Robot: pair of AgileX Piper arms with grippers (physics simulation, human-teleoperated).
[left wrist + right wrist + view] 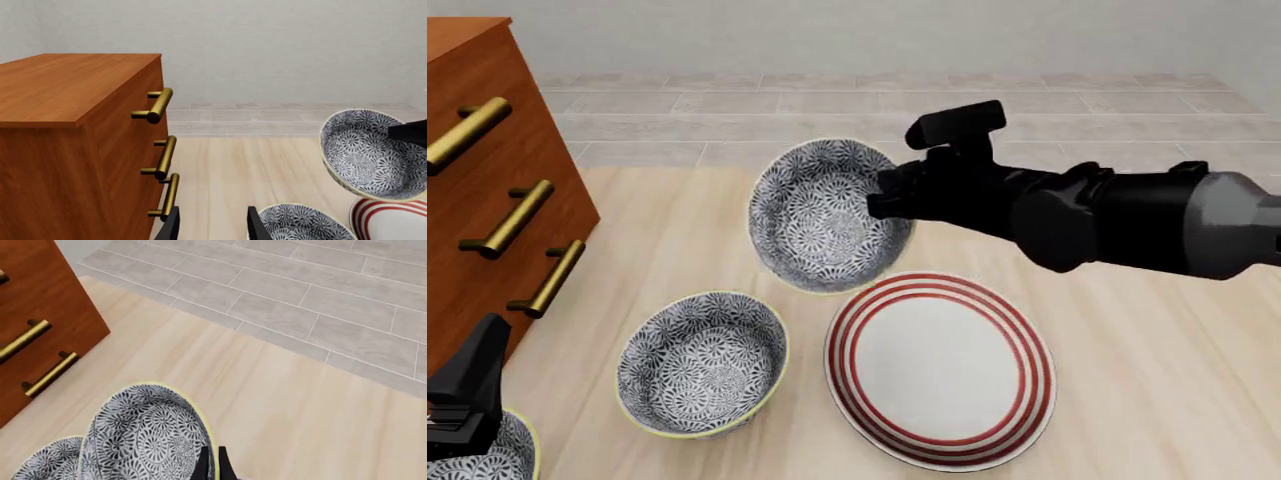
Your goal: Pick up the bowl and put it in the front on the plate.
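At the far left of the front view stands a reddish-brown wooden chest of drawers with three brass bar handles. The black left gripper hovers low near it, its fingers apart and holding nothing, just above a navy-and-white floral bowl cut off by the picture's edge. A second matching bowl sits upright on the pale wooden table. The deep navy-and-white floral bowl with a thin yellowish rim is lifted and tipped on its side, above the far edge of the large white plate with red rings. The black right gripper is clamped on that bowl's rim.
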